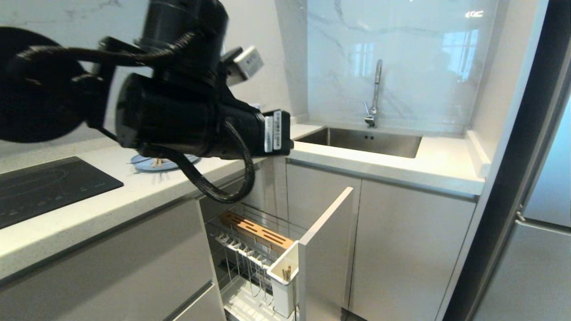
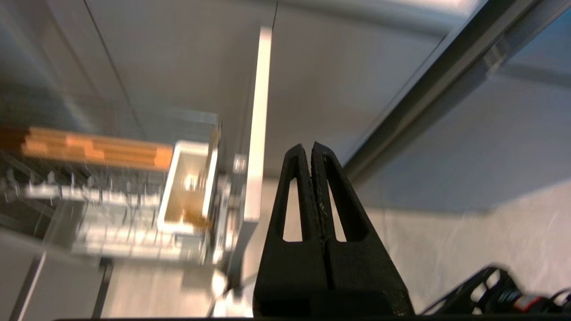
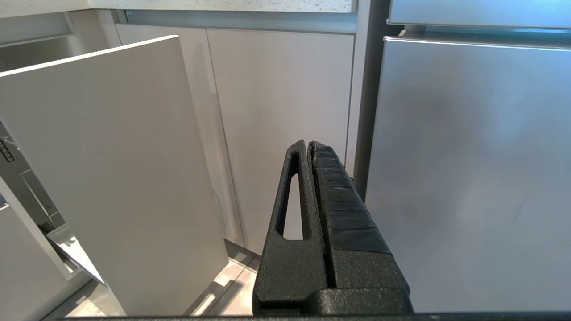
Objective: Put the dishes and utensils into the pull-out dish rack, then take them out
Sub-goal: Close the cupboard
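Note:
The pull-out dish rack [image 1: 250, 258] stands pulled out below the counter, with its tan wooden strip [image 1: 256, 232], white caddy [image 1: 285, 285] and grey door front [image 1: 325, 249]. Light-brown chopstick tips [image 1: 287, 272] stick up in the caddy. A pale-blue plate [image 1: 142, 164] lies on the counter, partly hidden behind my left arm [image 1: 187, 116]. In the left wrist view the left gripper [image 2: 311, 147] is shut and empty, high above the floor just beside the door front [image 2: 258, 125] and caddy [image 2: 187, 191]. The right gripper [image 3: 308, 143] is shut and empty, parked low before the cabinet doors.
A steel sink [image 1: 370, 140] with a faucet [image 1: 374, 96] is set into the counter at the back right. A black cooktop [image 1: 44, 187] lies at the left. A tall steel fridge [image 1: 544, 223] bounds the right side. Closed cabinet doors [image 1: 401, 249] stand beside the rack.

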`<state>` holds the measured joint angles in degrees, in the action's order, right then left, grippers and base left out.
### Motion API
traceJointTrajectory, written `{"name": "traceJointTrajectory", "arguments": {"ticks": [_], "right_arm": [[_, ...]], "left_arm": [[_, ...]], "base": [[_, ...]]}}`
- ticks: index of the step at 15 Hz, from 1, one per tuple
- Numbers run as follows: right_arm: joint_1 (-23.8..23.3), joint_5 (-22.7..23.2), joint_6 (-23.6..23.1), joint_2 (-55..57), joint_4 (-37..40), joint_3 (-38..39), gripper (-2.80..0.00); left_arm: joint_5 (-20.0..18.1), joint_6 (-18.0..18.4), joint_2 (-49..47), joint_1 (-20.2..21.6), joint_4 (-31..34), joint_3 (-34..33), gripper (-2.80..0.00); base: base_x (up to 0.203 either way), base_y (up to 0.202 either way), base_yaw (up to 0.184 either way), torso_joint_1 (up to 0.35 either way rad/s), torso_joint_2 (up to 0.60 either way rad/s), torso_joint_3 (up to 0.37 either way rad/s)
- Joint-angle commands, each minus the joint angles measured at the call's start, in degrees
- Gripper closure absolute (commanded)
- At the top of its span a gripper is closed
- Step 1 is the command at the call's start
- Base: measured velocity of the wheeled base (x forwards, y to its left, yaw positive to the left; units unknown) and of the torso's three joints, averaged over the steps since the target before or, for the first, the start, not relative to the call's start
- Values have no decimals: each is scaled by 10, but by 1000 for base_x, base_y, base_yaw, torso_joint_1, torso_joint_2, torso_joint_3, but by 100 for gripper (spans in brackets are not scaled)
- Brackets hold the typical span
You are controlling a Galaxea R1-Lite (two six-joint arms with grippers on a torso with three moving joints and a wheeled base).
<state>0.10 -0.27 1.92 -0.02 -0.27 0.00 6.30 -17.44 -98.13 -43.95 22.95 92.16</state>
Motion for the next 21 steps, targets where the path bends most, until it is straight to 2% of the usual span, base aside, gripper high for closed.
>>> {"name": "traceJointTrajectory", "arguments": {"ticks": [1,4,7,17,19,21], "right_arm": [[1,0,0,-2,-1,1,0],[0,0,0,-2,-1,1,0],[0,0,0,-2,0,1,0],[0,0,0,-2,0,1,0],[1,0,0,-2,-1,1,0],[0,0,0,-2,0,1,0]], "left_arm": [[2,-1,-72,-12,22,11,0],[2,3,-114,-28,37,14,0],[7,16,-155,-30,44,15,0],[10,22,-251,-39,44,25,0],[26,27,-272,-39,44,32,0],[67,28,-292,-39,43,36,0]], "base": [[0,0,0,0,0,0],[0,0,0,0,0,0],[0,0,0,0,0,0],[0,0,0,0,0,0],[0,0,0,0,0,0],[0,0,0,0,0,0]]}}
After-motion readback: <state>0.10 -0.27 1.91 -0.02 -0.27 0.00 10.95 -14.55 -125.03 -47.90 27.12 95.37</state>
